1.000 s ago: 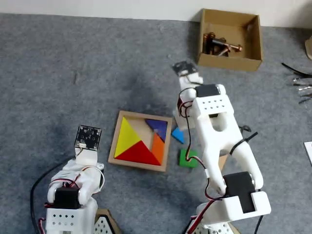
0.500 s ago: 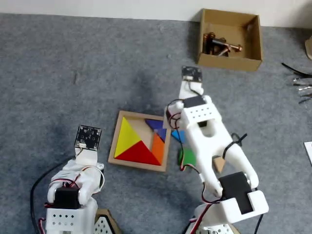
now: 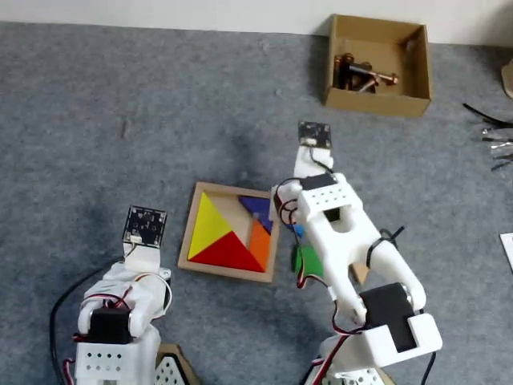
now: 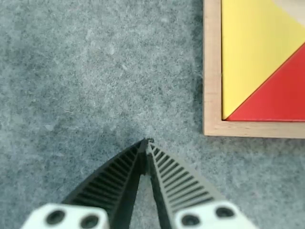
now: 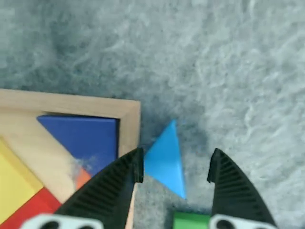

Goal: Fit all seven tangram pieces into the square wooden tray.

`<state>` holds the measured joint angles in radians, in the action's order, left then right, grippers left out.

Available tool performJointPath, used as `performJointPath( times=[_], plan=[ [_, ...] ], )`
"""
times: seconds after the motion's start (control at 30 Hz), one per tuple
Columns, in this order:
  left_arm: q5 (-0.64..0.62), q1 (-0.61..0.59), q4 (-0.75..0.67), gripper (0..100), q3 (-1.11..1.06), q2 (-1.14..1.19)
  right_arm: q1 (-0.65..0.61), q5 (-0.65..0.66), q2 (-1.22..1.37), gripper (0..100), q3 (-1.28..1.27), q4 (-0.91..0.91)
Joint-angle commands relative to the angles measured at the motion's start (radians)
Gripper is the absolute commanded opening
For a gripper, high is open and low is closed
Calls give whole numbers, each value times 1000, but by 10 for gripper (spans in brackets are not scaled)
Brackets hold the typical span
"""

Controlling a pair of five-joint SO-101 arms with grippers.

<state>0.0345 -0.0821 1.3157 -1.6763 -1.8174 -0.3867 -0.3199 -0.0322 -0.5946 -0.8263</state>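
The right gripper (image 5: pixel 175 164) holds its fingers (image 5: pixel 116 186) spread to either side of the light blue triangle (image 5: pixel 164 160). This piece lies flat on the grey surface (image 5: pixel 228 71), just outside a corner of the square wooden tray (image 5: pixel 129 126).

One finger appears to hang over the tray rim. Closing from this position is likely to catch the rim, which would shift the tray or jam the grasp. The triangle's slanted edges may also let it slip out from between the fingers. The green square (image 5: pixel 189 221) lies just beside it and could be nudged.

The yellow triangle (image 3: pixel 210 224), red triangle (image 3: pixel 228 250), orange piece (image 3: pixel 260 241) and dark blue piece (image 5: pixel 83 136) sit in the tray.

The left gripper (image 4: pixel 147 143), fingers pressed together, hangs over the grey surface near another tray corner.
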Motion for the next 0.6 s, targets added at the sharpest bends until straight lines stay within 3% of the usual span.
performJointPath(
  times=[0.0, 0.1, 0.57],
  plan=[
    [9, -10, 5, 5, -19, -5, 22, 43, -7, 214, 8, 22],
    [9, -10, 5, 5, -19, -5, 22, 112, -7, 214, 8, 22],
    [9, -10, 5, 5, -19, -5, -38, 109, -7, 214, -7, 22]
  ],
)
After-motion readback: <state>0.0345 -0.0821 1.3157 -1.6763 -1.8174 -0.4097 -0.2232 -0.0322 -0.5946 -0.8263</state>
